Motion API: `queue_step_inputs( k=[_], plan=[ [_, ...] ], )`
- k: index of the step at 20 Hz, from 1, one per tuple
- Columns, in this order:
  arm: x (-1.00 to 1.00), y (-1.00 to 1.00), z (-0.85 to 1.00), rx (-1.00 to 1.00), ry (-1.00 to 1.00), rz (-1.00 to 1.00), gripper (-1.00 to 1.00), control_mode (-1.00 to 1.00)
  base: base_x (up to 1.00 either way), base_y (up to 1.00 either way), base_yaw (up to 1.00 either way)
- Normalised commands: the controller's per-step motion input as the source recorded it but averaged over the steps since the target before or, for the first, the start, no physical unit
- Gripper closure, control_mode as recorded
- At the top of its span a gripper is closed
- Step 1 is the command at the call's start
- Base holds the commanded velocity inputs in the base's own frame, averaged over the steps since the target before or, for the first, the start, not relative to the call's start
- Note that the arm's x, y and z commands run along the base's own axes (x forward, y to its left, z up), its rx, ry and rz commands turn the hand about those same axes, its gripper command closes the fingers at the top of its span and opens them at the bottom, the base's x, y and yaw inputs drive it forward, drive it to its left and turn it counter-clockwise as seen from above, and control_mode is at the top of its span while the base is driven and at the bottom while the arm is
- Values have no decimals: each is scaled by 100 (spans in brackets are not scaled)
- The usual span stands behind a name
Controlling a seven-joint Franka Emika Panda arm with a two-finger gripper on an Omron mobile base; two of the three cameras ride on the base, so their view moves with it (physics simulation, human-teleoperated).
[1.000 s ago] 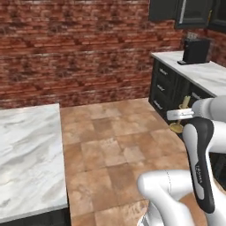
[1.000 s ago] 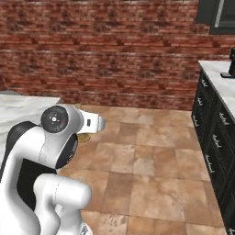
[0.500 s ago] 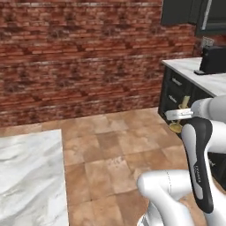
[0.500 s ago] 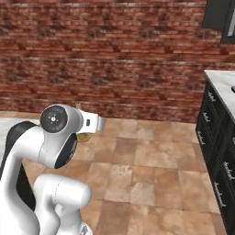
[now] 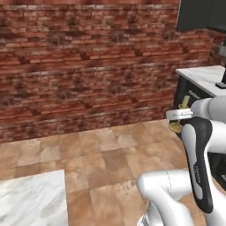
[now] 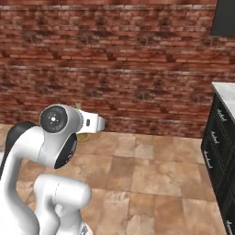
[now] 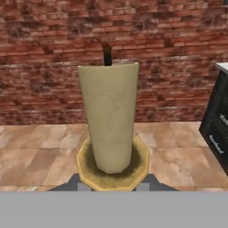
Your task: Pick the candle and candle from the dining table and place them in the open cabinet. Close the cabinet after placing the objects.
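A cream candle (image 7: 109,120) with a black wick stands on a brass-gold holder, upright and very close in the hand view. My gripper (image 7: 111,185) is shut on the holder's stem, one dark fingertip (image 7: 79,185) on each side. From the left base view the same candle (image 5: 184,102) peeks out beside the white hand, with the gripper (image 5: 177,116) at the holder. In the right base view its gold holder (image 6: 83,137) shows under the hand. A corner of the dining table (image 5: 31,198) lies at the lower left. The black cabinet (image 5: 198,13) hangs at the upper right.
A marble worktop (image 5: 201,75) on dark drawers (image 6: 222,151) runs along the right side. A red brick wall (image 6: 114,59) fills the background, with tan tiled floor (image 5: 101,154) between the table and the drawers.
The whole picture has shifted: the base has driven forward, so the table slides off to the left and the worktop off to the right. The candle stays in my grip.
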Motion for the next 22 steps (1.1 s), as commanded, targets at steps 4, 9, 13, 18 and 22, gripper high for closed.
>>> queue_step_inputs(
  k=[4,9,13,18,22],
  plan=[
    [0,0,0,0,0,0,100,100,100,0,0],
    [0,0,0,0,0,0,100,100,100,0,0],
    [0,0,0,0,0,0,100,100,100,0,0],
    [0,0,0,0,0,0,100,100,100,0,0],
    [0,0,0,0,0,0,100,100,100,0,-2]
  ],
)
